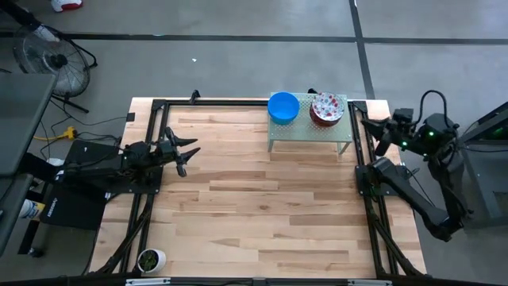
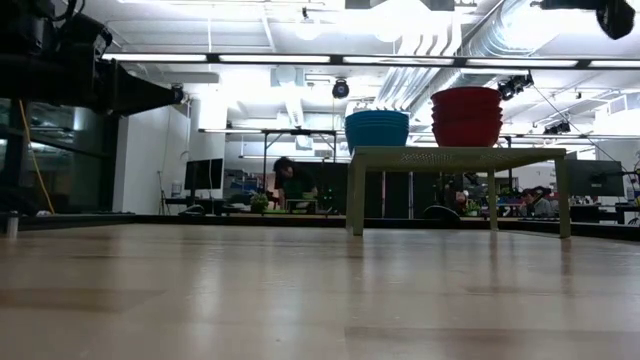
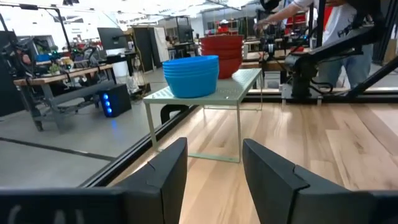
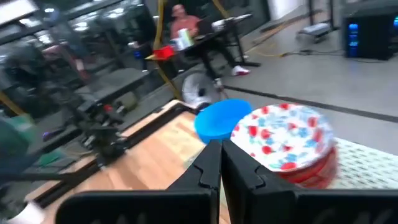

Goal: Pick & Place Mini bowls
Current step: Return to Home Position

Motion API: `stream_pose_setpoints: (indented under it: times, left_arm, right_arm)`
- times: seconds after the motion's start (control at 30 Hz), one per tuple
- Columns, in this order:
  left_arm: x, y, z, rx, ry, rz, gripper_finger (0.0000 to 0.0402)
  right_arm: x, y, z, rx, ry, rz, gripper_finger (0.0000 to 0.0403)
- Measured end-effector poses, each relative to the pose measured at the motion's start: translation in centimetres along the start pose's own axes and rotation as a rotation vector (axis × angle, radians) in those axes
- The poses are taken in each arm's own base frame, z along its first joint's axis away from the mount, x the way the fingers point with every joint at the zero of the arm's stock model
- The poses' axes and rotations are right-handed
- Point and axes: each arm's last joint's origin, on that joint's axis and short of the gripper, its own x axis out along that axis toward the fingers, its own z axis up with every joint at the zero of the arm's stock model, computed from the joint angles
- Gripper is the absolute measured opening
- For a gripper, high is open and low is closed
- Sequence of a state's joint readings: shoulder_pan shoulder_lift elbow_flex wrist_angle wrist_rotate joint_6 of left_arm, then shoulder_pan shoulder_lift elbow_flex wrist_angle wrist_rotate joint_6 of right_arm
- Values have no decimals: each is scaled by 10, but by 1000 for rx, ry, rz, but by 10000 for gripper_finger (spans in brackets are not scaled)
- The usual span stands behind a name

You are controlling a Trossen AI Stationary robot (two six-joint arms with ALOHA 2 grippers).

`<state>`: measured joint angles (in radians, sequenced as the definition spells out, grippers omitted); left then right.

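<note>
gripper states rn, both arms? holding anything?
left gripper: open, empty, over the table's left side.
right gripper: shut, holding nothing, by the table's right edge.

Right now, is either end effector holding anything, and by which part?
Nothing is held: the left end effector is open and empty, the right end effector shut on nothing. The bowls sit stacked on the shelf.
</note>
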<state>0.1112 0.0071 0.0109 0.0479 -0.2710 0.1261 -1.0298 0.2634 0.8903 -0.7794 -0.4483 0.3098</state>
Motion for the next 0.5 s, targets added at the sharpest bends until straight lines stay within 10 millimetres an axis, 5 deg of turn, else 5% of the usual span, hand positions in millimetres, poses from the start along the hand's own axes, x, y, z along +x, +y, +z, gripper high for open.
stream_pose_setpoints:
  times: [0.5]
  left_arm:
    - [0, 0, 0, -1, -1, 0, 149]
  right_arm:
    - [58, -51, -69, 61, -115, 13, 0]
